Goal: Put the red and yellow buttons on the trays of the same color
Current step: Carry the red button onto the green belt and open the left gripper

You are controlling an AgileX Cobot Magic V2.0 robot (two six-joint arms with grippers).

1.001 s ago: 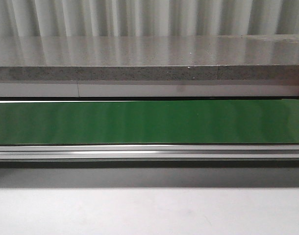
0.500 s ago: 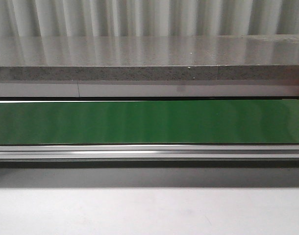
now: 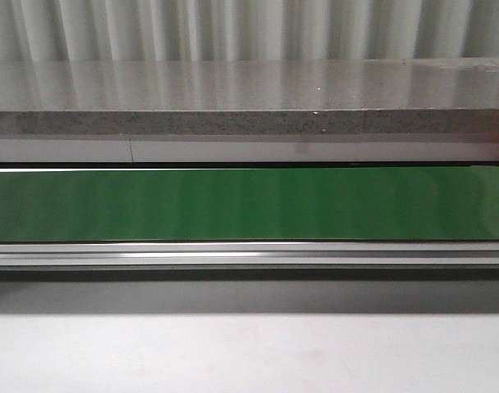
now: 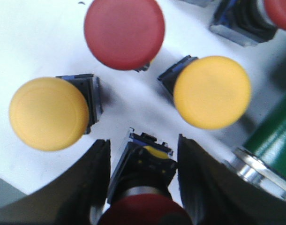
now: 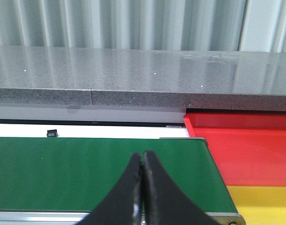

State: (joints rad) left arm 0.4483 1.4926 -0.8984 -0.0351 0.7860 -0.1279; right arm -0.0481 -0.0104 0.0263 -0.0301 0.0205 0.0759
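Note:
In the left wrist view several buttons stand on a white surface: a red button, two yellow buttons, and another red cap at the frame's edge. My left gripper is open and straddles a further red button with a black base; its fingers sit close on either side, with a thin gap showing. My right gripper is shut and empty, over the green belt. The red tray and yellow tray lie beside the belt's end.
The front view shows the green conveyor belt, its metal rail and a grey stone ledge; no gripper or button appears there. A belt roller borders the buttons in the left wrist view.

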